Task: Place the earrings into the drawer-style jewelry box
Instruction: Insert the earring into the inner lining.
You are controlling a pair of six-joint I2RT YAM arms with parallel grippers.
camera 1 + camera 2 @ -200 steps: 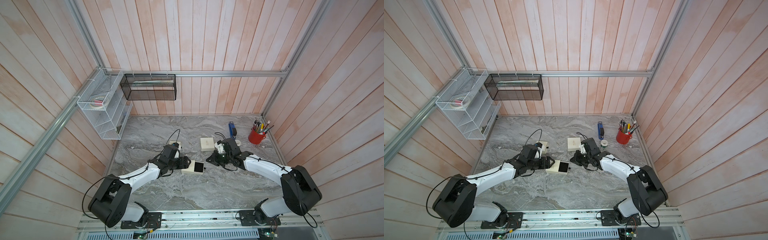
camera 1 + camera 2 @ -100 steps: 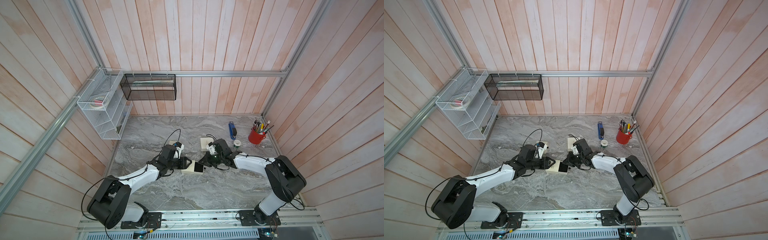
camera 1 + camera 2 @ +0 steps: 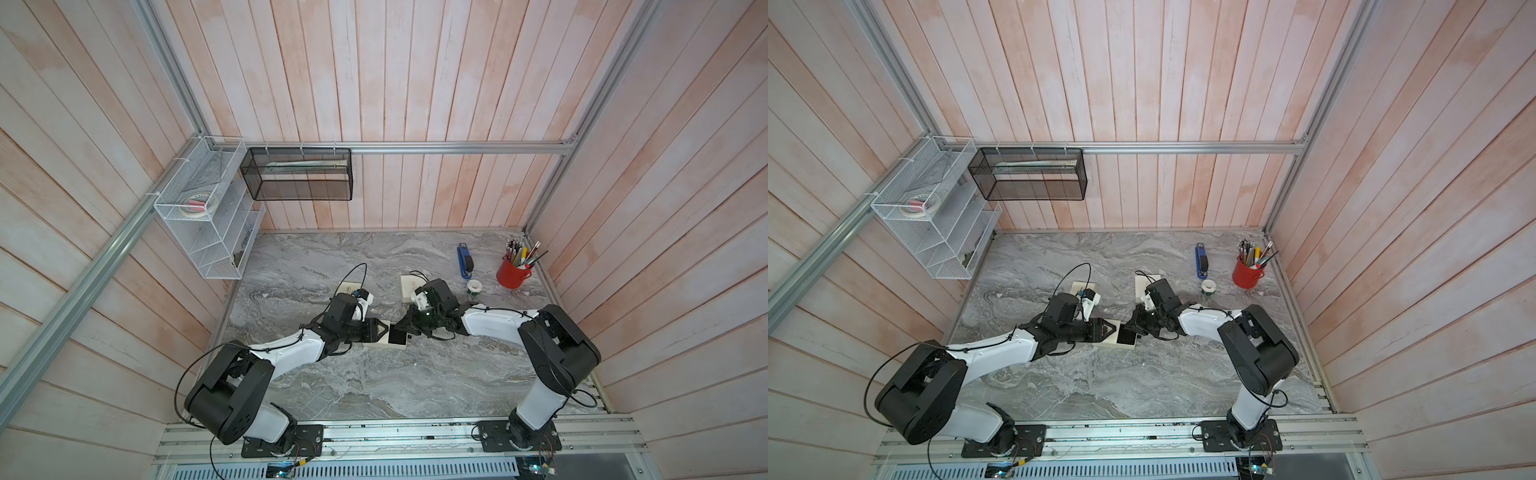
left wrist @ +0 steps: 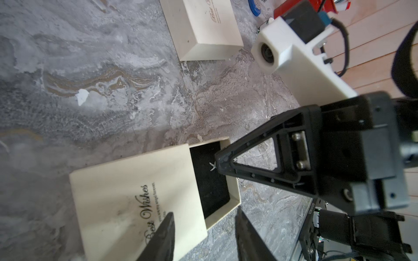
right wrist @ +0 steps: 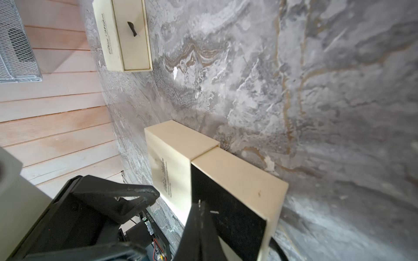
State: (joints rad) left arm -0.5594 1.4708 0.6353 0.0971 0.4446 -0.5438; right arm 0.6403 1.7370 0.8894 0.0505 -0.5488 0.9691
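In both top views the jewelry box lies on the grey marbled tabletop between the two arms. Its drawer stands part-way out on the right arm's side and shows a black lining. The left tool sits over the sleeve end, and the right tool points at the drawer end. A blue stapler, a tape roll and a red pen cup stand near the rear right corner, well apart from the box. In the left wrist view the cream sleeve reads "Best Wishes". The left tool has its fingers apart, with a corner of the sleeve between them. One finger overlaps the sleeve top and one lies beside the drawer wall; whether they clamp the box cannot be determined. The right tool is clenched, its tip over the black lining, with a tiny pale earring pinched at the tip. A closed cream box lies apart on the tabletop. In the right wrist view the closed tips of the right tool hang over the drawer lining. A pale sliver of the earring shows just beside the tips.
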